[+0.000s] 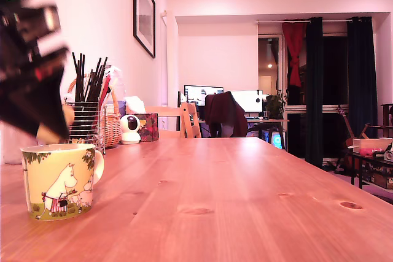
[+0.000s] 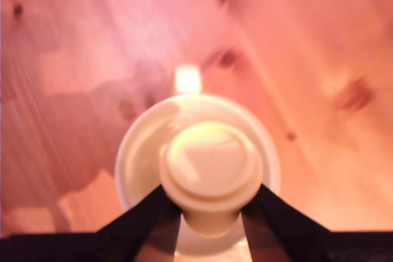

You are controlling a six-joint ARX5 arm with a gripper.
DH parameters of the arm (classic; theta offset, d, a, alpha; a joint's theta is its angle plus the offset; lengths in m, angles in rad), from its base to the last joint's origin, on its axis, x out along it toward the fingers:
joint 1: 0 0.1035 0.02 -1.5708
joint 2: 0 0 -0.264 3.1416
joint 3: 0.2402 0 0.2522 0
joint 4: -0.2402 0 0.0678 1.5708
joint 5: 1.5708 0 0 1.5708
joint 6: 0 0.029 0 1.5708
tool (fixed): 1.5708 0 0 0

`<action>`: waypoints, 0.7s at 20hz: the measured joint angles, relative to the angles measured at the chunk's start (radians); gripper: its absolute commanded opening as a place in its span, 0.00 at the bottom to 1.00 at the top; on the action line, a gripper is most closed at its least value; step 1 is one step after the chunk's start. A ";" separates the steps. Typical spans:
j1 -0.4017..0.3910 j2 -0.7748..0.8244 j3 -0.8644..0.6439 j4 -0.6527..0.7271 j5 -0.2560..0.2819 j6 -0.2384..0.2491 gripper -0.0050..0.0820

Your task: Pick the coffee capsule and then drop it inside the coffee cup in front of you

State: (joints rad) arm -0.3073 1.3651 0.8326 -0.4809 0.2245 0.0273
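Note:
The coffee cup [image 1: 58, 179] is a pale yellow mug with white cartoon figures, standing on the wooden table at the exterior view's lower left. My gripper [image 1: 52, 130] hangs just above its rim, blurred, shut on the coffee capsule [image 1: 54, 128], a cream-coloured pod. In the wrist view the coffee capsule [image 2: 210, 167] sits clamped between the two black fingers [image 2: 144, 216], directly over the open mouth of the coffee cup [image 2: 138, 148].
Behind the cup stand a wire-mesh holder of black sticks [image 1: 87, 111], a wicker basket [image 1: 112, 126] and a small white camera [image 1: 129, 129]. The wooden table [image 1: 245, 200] stretches to the exterior view's right. Chairs and a desk with monitors stand far behind.

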 measured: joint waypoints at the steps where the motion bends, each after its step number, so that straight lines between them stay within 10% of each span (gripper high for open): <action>1: 0.000 0.005 0.003 -0.004 -0.003 0.002 0.16; 14: 0.000 0.005 0.011 -0.032 -0.006 0.002 0.16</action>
State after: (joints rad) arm -0.3073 1.3701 0.8433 -0.5125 0.2180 0.0292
